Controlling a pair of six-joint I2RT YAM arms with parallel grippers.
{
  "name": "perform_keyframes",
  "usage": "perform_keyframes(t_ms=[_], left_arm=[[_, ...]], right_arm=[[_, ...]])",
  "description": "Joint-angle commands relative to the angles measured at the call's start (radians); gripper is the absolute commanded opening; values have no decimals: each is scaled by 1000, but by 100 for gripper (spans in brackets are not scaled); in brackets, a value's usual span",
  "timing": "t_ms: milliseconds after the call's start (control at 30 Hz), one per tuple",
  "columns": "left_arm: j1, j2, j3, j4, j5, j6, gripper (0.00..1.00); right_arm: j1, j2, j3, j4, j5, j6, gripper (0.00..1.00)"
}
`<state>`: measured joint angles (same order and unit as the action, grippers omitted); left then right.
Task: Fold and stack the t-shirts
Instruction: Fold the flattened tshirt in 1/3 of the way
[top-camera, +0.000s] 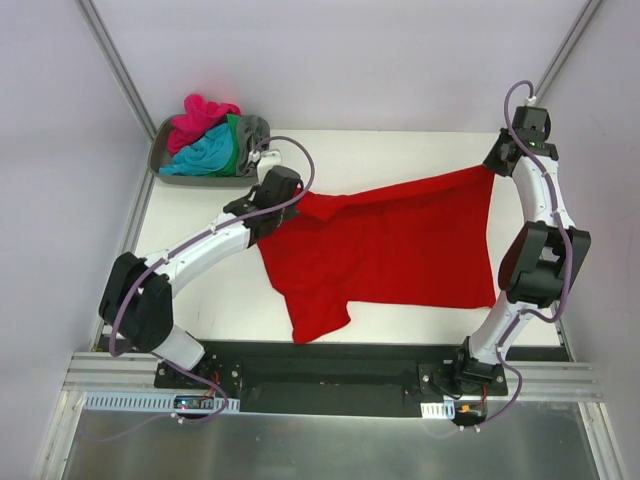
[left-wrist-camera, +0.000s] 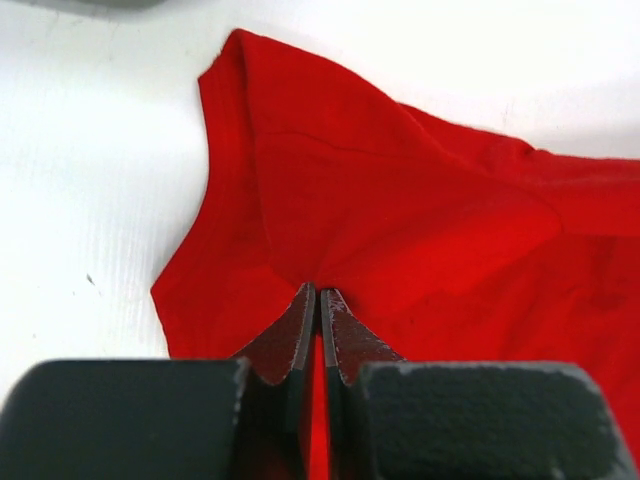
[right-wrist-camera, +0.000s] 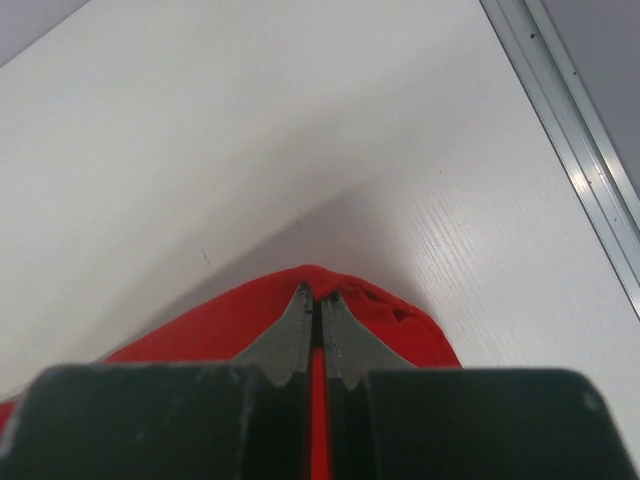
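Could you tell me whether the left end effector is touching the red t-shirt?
Touching: the left wrist view shows the left end effector pinching the red t-shirt.

White links, black joint housings on left arm (top-camera: 205, 245) and right arm (top-camera: 545, 195); lilac cables (top-camera: 308, 165); left gripper (left-wrist-camera: 318, 300) fingers dark, wedge-shaped.
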<state>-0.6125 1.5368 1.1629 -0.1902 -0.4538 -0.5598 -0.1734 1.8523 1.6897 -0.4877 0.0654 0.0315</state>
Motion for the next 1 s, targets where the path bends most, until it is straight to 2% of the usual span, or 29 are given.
perform_keyframes(t_ms=[0,333,700,800,833,867,900,967], left_arm=[[-29,-61,-38,-38,9,-61,0],[-46,-29,-78,-74,109,-72,0],[-49,-4,-155,-107,200,-89,0],[-58,-4,-160,-107,245,-78,10],[-59,-9,-166,-109,244,-78,13],[-61,-15,-173,-110,236,-80,17],[-61,-23,-180,-112,224,-80,22],[-61,-43,-193,-120,199,-83,37]], right_arm=[[-12,-5,47,-34,2,-24,1],[-21,15,-10,-32,0,-53,2],[-26,4,-102,-58,43,-61,9],[-26,8,-122,-64,71,-65,11],[-26,10,-120,-77,85,-65,13],[-26,10,-111,-101,94,-65,20],[-28,12,-104,-117,112,-62,38],[-28,8,-90,-146,138,-61,57]])
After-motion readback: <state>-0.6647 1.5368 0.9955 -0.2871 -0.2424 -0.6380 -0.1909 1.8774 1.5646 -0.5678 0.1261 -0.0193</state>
